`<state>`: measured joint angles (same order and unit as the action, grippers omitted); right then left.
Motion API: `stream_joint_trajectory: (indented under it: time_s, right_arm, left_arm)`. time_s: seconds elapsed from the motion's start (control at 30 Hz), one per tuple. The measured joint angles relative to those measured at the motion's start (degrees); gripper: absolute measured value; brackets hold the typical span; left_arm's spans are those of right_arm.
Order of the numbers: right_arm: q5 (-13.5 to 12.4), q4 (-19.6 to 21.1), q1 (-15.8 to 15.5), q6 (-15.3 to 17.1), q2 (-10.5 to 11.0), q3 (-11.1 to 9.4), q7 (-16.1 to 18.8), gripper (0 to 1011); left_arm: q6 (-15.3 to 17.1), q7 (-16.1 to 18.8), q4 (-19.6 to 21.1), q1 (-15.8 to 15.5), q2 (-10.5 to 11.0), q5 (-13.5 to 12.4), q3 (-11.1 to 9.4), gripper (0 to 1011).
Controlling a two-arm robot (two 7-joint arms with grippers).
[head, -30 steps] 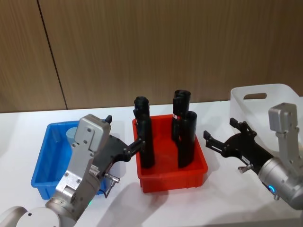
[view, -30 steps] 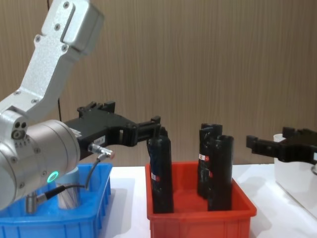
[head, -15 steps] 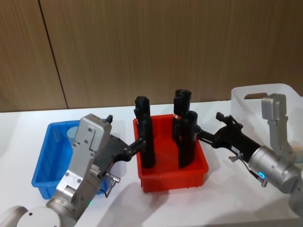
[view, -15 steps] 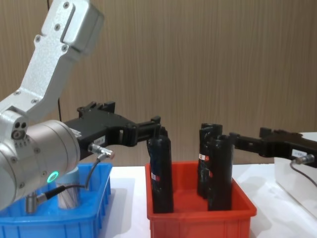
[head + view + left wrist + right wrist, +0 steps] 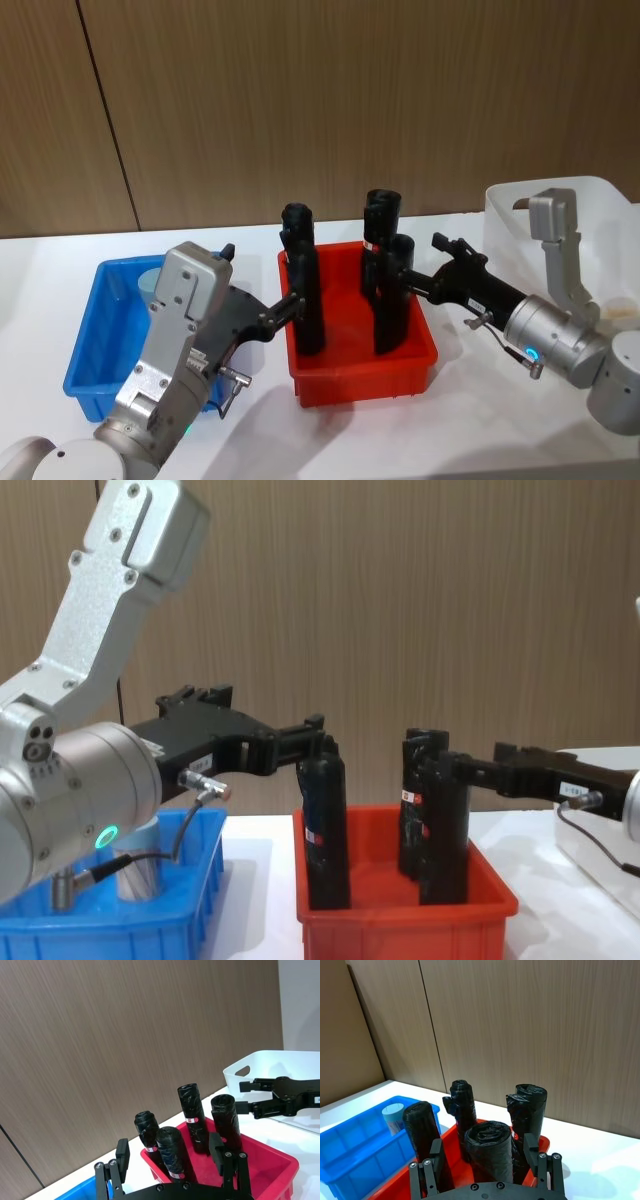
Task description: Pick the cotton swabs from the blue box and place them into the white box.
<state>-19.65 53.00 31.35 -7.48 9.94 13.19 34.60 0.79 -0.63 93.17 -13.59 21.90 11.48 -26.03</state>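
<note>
the right end effector [image 5: 420, 270] has moved in from beside the white box [image 5: 600, 205] to the red bin [image 5: 415, 365], its fingers apart at the top of the nearest black tube [image 5: 393, 295]. the left end effector [image 5: 292, 305] has not moved, fingers apart beside another tube. white tabletop [image 5: 480, 420], wood-panelled wall [image 5: 300, 100]. four tubes stand in the red bin; one swab jar [image 5: 394, 1116] stands in the blue box [image 5: 90, 350].

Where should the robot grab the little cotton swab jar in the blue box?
Probably around the round sides of the cotton swab jar, just under its lid, coming straight down from above. It stands upright in a back corner of the blue box, so the walls block sideways reaches.
</note>
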Motion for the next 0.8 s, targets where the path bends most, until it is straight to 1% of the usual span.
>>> stream_joint_trajectory:
  time_s: [0.03,0.13,0.23,0.43,0.47,0.7,0.77,0.8]
  right_arm:
    - [0.0,-1.2,0.7,-0.3,-0.2,0.1,0.4,1002]
    - [0.1,-3.0,1.7,-0.8,-0.5,0.1,1.1,1002]
    - [0.2,-6.4,3.5,-1.6,-1.0,0.3,2.3,1002]
    - [0.6,-11.1,6.1,-3.0,-1.8,0.6,3.7,1002]
    - [0.6,-11.1,6.1,-3.0,-1.8,0.6,3.7,1002]
    - [1.1,-17.6,9.7,-5.2,-2.8,0.9,5.1,1002]
    - [1.1,-18.0,9.9,-5.4,-2.8,0.9,5.1,1002]
    - [1.1,-19.2,10.5,-5.8,-3.0,0.9,5.3,1002]
  left_arm:
    - [0.0,0.0,0.0,0.0,0.0,0.0,0.0,1004]
    - [0.0,0.0,0.0,0.0,0.0,0.0,0.0,1004]
    - [0.0,0.0,0.0,0.0,0.0,0.0,0.0,1004]
    - [0.0,0.0,0.0,0.0,0.0,0.0,0.0,1004]
    - [0.0,0.0,0.0,0.0,0.0,0.0,0.0,1004]
    - [0.0,0.0,0.0,0.0,0.0,0.0,0.0,1004]
    - [0.0,0.0,0.0,0.0,0.0,0.0,0.0,1004]
    - [0.0,0.0,0.0,0.0,0.0,0.0,0.0,1004]
